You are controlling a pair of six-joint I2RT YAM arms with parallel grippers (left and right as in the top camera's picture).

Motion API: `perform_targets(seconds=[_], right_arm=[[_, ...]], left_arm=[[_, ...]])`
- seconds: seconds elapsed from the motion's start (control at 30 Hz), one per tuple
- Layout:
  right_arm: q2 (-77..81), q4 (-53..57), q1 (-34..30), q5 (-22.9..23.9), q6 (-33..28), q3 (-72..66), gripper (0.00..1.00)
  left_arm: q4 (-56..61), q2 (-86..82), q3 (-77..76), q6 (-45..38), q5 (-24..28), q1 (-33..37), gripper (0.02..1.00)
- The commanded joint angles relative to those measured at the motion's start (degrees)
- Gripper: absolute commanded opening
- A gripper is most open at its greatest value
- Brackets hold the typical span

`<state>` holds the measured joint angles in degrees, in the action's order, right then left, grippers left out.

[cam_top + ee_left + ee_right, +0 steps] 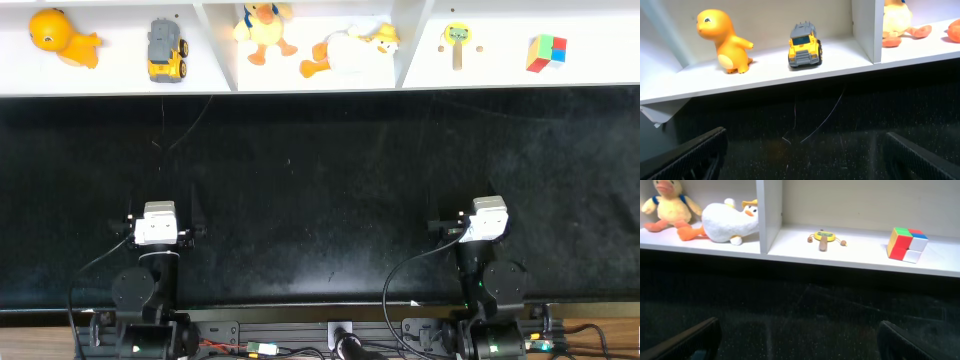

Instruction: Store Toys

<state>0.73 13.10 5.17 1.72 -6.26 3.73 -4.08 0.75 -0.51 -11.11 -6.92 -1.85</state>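
We judge storing finished: orange figure (62, 38), yellow truck (166, 50), plush duck (264, 28), white plush bird (345, 52), rattle drum (457, 42) and colour cube (545, 52) sit on the shelf (320, 85) at twelve o'clock, left pincer (802, 155) and right pincer (800, 337) rest spread at nine and three o'clock, so nothing needs grasping next.
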Motion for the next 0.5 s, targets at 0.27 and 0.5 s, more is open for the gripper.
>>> perform_targets(seconds=[0.27, 0.5], right_arm=[[-0.5, -0.1, 1.2, -0.2, 0.0, 0.1, 0.996], [-0.5, -0.1, 1.2, -0.2, 0.0, 0.2, 0.993]], left_arm=[[-0.1, -0.6, 0.0, -1.1, -0.5, -0.1, 0.998], [-0.1, -0.6, 0.0, -1.1, -0.5, -0.1, 0.998]])
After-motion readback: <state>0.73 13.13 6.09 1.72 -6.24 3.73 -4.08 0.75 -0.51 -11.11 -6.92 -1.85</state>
